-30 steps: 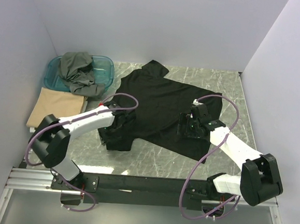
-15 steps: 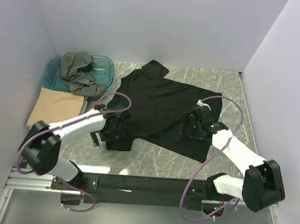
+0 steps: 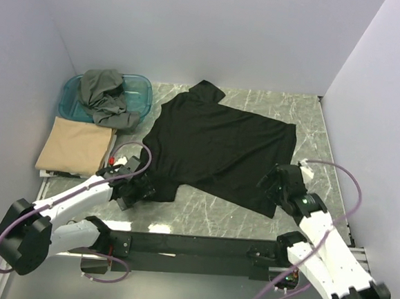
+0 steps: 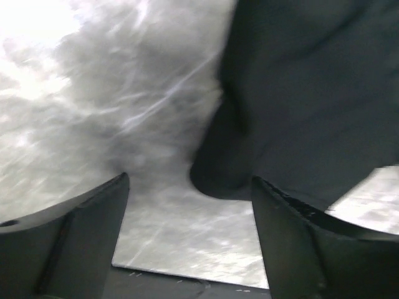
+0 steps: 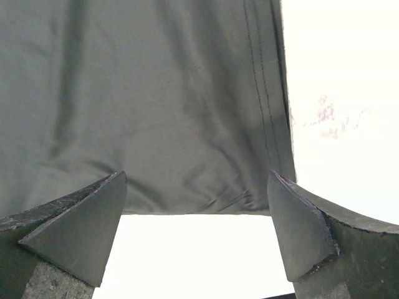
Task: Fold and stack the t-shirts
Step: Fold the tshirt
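Observation:
A black t-shirt (image 3: 217,147) lies spread flat across the middle of the marble table. At the left edge rests a folded tan t-shirt (image 3: 75,147). A dark grey-olive t-shirt (image 3: 103,97) is crumpled in the teal tub (image 3: 141,89). My left gripper (image 3: 136,189) stands open just off the black shirt's near-left corner. In the left wrist view the black shirt (image 4: 312,93) lies ahead of the open gripper (image 4: 190,212), with bare marble between the fingers. My right gripper (image 3: 280,187) is open at the shirt's near-right corner. The hem of the shirt (image 5: 156,106) runs just ahead of the empty right gripper (image 5: 196,212).
White walls close the table in on the left, back and right. A strip of bare marble (image 3: 208,216) runs between the black shirt and the black base rail (image 3: 192,246) at the near edge. Purple cables loop off both arms.
Both arms have moved to the near corners of the black shirt. The left gripper has opened and come down beside the cloth. The right gripper stayed open.

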You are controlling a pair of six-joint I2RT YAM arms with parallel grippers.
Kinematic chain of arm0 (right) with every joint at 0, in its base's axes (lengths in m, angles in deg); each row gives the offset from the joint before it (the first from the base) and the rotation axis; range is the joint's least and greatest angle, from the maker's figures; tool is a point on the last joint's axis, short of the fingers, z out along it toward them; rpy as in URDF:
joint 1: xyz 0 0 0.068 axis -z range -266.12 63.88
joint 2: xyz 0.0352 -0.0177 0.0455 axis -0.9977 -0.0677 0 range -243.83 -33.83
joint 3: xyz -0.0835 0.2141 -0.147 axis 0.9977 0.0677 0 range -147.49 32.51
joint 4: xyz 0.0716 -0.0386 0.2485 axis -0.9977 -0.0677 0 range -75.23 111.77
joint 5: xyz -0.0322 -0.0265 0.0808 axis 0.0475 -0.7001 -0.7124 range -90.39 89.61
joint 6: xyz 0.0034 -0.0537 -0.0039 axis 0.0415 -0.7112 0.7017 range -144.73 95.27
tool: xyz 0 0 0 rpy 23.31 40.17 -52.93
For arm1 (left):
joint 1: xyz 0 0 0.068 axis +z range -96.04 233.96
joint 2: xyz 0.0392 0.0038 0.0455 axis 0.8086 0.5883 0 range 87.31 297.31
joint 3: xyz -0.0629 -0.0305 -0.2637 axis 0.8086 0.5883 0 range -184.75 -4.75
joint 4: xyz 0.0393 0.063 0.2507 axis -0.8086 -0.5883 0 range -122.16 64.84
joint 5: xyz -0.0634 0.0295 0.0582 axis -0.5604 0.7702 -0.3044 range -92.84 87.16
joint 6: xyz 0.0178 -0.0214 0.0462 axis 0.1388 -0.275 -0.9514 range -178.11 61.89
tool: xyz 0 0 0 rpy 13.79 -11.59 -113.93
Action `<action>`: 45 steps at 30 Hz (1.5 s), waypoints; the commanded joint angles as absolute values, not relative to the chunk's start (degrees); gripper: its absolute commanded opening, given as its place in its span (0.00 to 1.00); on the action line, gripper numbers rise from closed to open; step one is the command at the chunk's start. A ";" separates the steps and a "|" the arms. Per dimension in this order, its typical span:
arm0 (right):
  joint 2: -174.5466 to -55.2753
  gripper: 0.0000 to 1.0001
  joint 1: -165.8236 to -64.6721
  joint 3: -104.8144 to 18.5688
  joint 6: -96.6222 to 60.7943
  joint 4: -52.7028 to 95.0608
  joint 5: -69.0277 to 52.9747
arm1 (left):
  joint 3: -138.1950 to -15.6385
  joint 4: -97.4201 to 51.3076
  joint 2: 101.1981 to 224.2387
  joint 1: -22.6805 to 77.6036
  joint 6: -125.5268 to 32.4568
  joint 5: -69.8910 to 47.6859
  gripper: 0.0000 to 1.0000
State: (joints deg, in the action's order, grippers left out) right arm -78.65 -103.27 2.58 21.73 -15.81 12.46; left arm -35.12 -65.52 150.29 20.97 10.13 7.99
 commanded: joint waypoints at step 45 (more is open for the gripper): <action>-84.02 0.79 -98.00 11.41 37.15 -24.20 4.89 | -36.56 -67.70 144.88 25.13 6.14 0.94 0.01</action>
